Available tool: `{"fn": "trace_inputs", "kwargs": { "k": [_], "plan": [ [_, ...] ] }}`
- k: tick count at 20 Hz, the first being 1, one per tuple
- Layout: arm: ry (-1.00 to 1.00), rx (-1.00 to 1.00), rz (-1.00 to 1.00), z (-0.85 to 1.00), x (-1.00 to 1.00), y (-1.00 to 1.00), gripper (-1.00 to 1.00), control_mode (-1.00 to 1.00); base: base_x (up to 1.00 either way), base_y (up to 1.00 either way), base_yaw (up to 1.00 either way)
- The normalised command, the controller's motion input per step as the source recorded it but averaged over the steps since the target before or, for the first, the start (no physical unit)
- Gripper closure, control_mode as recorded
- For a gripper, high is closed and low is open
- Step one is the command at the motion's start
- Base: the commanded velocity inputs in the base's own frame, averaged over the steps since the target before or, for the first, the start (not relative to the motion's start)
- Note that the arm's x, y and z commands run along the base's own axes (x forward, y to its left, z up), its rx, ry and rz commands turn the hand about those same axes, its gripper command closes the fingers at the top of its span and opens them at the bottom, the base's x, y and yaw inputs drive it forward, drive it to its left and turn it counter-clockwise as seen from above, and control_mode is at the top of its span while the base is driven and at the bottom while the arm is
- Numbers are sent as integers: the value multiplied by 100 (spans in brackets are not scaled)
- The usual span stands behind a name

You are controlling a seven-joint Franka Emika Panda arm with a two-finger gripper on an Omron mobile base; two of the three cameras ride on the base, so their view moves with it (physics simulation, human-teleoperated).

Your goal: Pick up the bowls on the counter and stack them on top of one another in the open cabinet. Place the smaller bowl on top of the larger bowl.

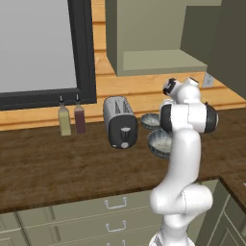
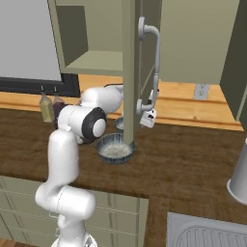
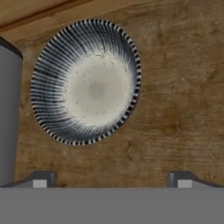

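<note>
Counter (image 3: pixel 175 109) below: smaller bowl (image 3: pixel 85 83) sits up-left of the gripper (image 3: pixel 111 181), untouched; jaws spread wide.

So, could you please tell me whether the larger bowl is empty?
Empty: the larger bowl stands upright, showing a bare pale speckled inside.

Kitchen: wood counter (image 1: pixel 72 163), toaster (image 1: pixel 120 122), wall cabinet (image 1: pixel 144 38), sink (image 2: pixel 207 234)

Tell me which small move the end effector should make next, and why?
Probably ease the open end effector forward over the bowl and then lower it onto the rim. In the hand view the bowl sits on the counter ahead of the fingertips, not between them, and nothing is held yet.
</note>
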Motion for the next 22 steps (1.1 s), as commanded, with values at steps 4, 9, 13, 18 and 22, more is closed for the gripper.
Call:
{"fn": "trace_inputs", "kwargs": {
  "k": [4,9,13,18,22],
  "plan": [
    [0,0,0,-32,38,0,-100,-100,0,0,0],
    [0,0,0,-37,35,0,-100,-100,0,0,0],
    [0,0,0,-29,42,0,-100,-100,0,0,0],
    [0,0,0,-22,26,0,-100,-100,0,0,0],
    [0,0,0,-23,0,6,-100,-100,0,0,0]
  ]
}}
